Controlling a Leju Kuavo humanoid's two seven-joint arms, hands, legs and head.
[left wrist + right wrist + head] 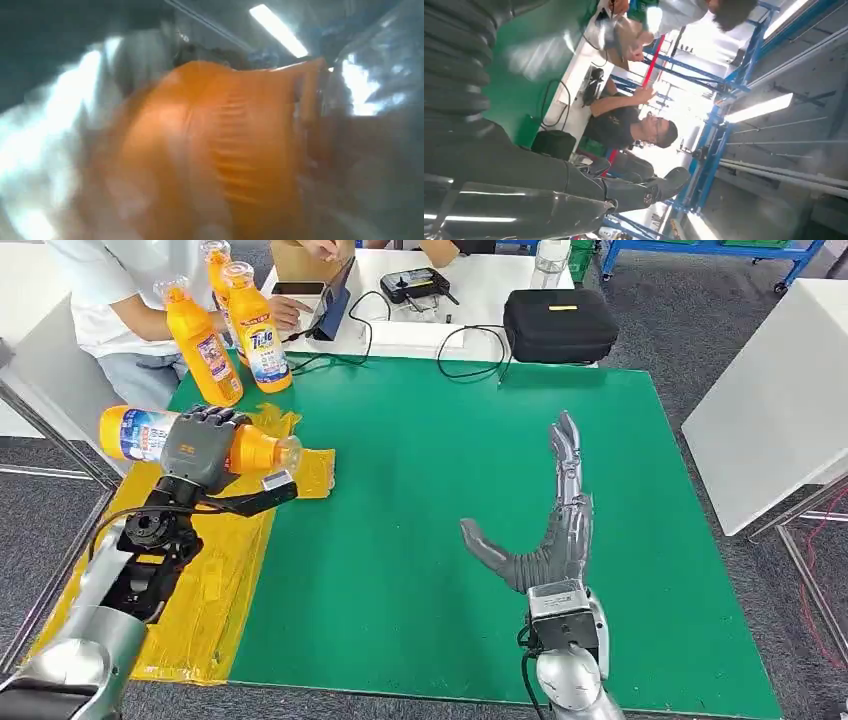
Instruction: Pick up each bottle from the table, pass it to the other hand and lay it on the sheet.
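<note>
My left hand [203, 447] grips an orange bottle [135, 433] that lies sideways above the yellow sheet [215, 585], its clear cap [288, 452] pointing toward the table's middle. In the left wrist view the orange bottle [215, 150] sits blurred and very close. Two more orange bottles [203, 345] [258, 330] stand upright at the far left of the green table [450, 490], and a third stands behind them. My right hand [548, 525] hovers over the middle of the table, holding nothing, with its fingers [634, 190] stretched out and thumb spread.
A person in a white shirt [110, 290] sits at the far left behind the bottles. Past the green mat lie a black case [558, 325], a tablet [335, 300], a controller [420, 283] and cables. A white table [780, 390] stands to the right.
</note>
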